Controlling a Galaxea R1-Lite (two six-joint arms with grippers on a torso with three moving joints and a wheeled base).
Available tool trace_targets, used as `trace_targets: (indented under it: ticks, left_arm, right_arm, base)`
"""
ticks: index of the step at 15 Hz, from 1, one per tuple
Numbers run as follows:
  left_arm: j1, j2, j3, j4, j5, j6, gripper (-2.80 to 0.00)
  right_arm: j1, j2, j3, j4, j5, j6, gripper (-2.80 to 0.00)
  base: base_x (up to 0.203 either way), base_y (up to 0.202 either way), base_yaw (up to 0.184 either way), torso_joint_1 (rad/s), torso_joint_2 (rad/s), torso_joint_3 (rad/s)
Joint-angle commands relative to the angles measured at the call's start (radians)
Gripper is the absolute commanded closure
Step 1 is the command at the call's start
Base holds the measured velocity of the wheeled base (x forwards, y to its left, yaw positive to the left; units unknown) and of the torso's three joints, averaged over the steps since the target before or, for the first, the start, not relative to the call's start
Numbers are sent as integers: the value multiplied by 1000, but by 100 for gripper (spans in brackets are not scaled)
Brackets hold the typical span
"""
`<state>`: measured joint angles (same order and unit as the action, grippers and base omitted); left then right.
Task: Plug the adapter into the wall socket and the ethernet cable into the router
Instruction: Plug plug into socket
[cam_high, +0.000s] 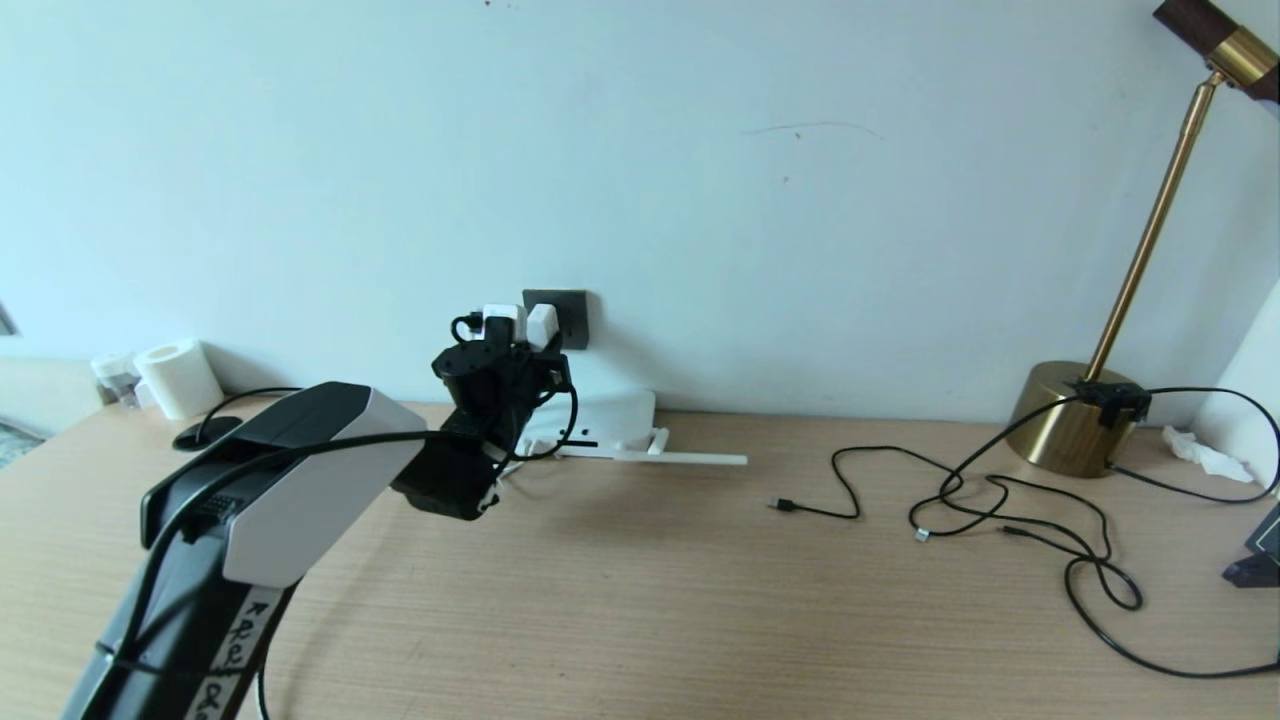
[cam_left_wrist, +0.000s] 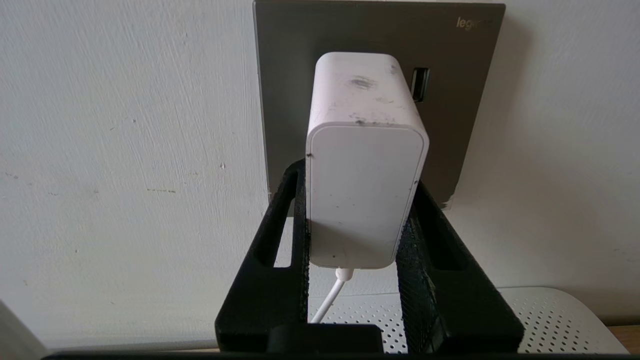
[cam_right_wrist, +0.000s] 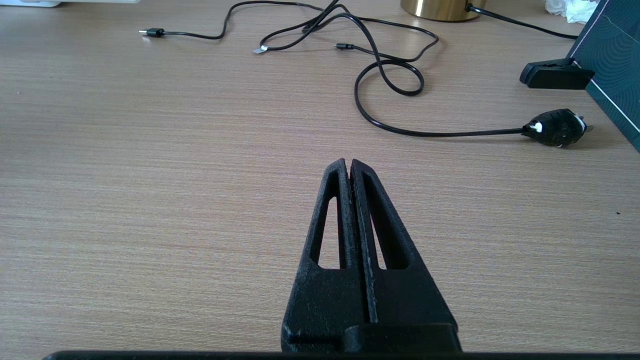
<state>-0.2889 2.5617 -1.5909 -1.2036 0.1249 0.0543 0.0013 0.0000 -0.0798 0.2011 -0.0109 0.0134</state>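
**deskbot_fan:** While the big wooden surface (cam_high: 640, 600) sits mostly bare, all the action is up at the wall. The router (cam_high: 610, 420) lies flat against the wall under the wall socket (cam_left_wrist: 380, 30), antenna stretched along the desk.

**cable_guy:** Yep, and the left claw (cam_left_wrist: 357, 225) is clamped on the adapter (cam_left_wrist: 367, 165), one finger down each side, with the plug's front end right at the grey plate. Can't tell if the pins are fully seated from here.

**deskbot_fan:** That's my worry. If it lets go early, I'd guess the adapter sags or drops out, dragged by its white cord (cam_left_wrist: 330, 295). Push crooked and the pins could jam.

**cable_guy:** Right claw (cam_right_wrist: 348, 167) is clenched empty, hovering over the desk. The black cables (cam_right_wrist: 390, 75) sprawl well apart from the router, and I can't pick out the ethernet plug among them.
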Motion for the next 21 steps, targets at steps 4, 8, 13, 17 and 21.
trace_targets:
  ticks: [4,8,13,17,21]
  left_arm:
    - [0,13,-20,-2,1,0,0]
    - [-1,8,-24,1,1,0,0]
    - [0,11,-27,15,1,-1,0]
    - [-1,2,-29,15,-1,-1,0]
    - [-1,-4,-26,17,-1,0,0]
  right_arm:
    - [0,1,0,1,0,0,0]
    - [0,2,0,1,0,0,0]
    - [0,1,0,1,0,0,0]
    - [0,2,0,1,0,0,0]
    - [0,2,0,1,0,0,0]
  base:
    - [0,0,0,0,0,0]
    - [0,0,0,0,0,0]
    - [0,0,0,0,0,0]
    - [0,0,0,0,0,0]
    - [0,0,0,0,0,0]
